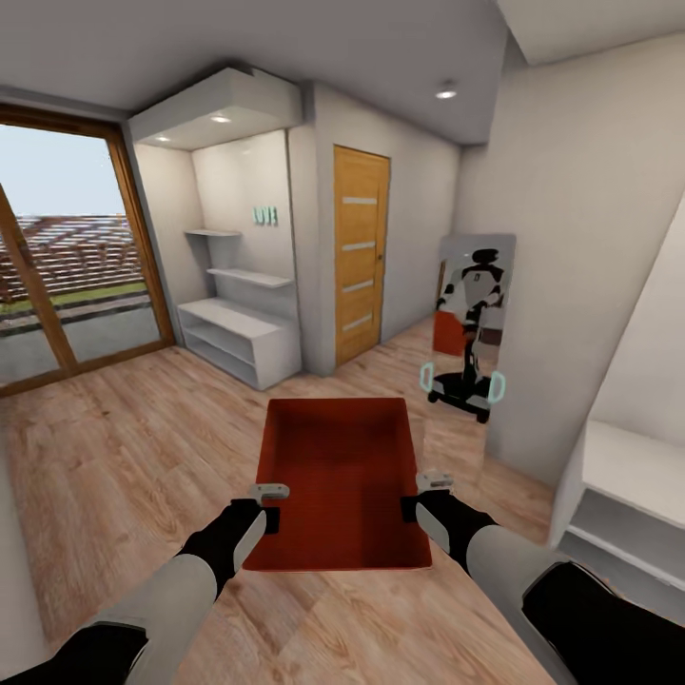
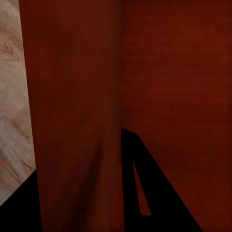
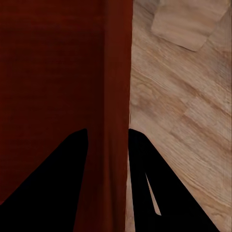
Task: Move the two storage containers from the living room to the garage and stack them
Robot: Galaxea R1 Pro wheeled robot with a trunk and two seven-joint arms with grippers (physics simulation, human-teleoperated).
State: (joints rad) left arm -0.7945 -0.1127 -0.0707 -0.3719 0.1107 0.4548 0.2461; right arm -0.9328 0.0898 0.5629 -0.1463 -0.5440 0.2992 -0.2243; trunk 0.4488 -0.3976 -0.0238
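Note:
A red-orange lidless storage container [image 1: 338, 480] is held in the air in front of me, above light wood-plank flooring. My left gripper [image 1: 269, 506] is shut on its left wall about midway along. My right gripper [image 1: 425, 497] is shut on its right wall. In the left wrist view the container wall [image 2: 77, 121] runs between the dark fingers [image 2: 150, 193]. The right wrist view shows the container wall [image 3: 113, 96] pinched between two dark fingers [image 3: 63, 179], with plank floor beside it.
A wood-panelled door [image 1: 361, 252] stands ahead. A tall mirror [image 1: 473, 323] at the right reflects the robot. White low shelving [image 1: 238, 338] sits in an alcove to the left, beside a big glass sliding door [image 1: 67, 276]. White furniture [image 1: 628, 495] is close on the right.

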